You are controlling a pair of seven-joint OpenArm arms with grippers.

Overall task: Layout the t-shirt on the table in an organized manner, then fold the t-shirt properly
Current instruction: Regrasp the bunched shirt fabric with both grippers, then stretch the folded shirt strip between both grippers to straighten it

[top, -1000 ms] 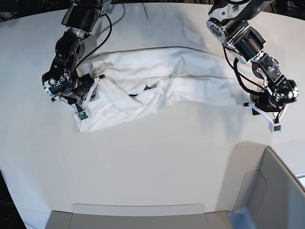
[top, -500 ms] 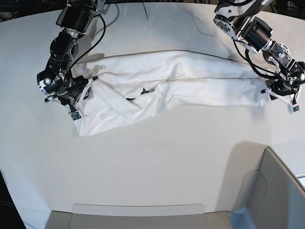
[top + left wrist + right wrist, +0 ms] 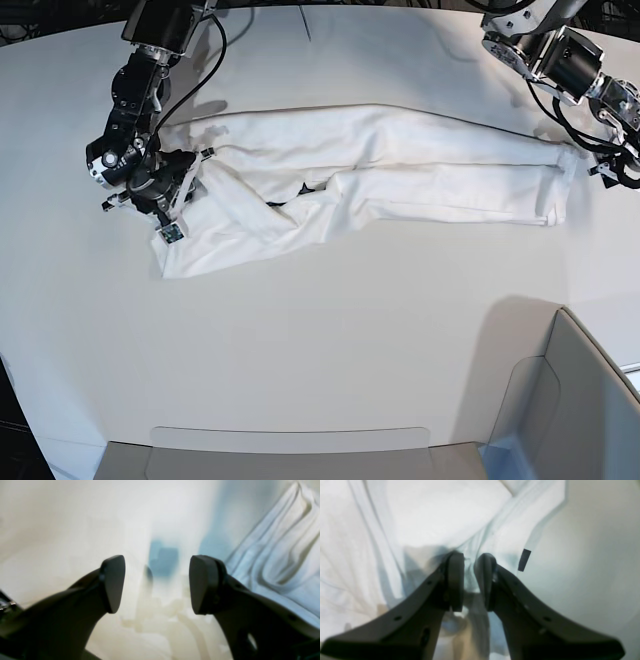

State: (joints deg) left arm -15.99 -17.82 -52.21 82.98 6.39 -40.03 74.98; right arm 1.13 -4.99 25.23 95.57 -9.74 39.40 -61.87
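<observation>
Here your right gripper (image 3: 469, 580) is pinched onto a fold of the t-shirt (image 3: 370, 175) at the cloth's 9 o'clock end. Your left gripper (image 3: 157, 582) is spread wide with nothing between its pads, just off the shirt's 3 o'clock edge. The shirt lies stretched in a long, rumpled band across the far half of the table (image 3: 330, 350).
</observation>
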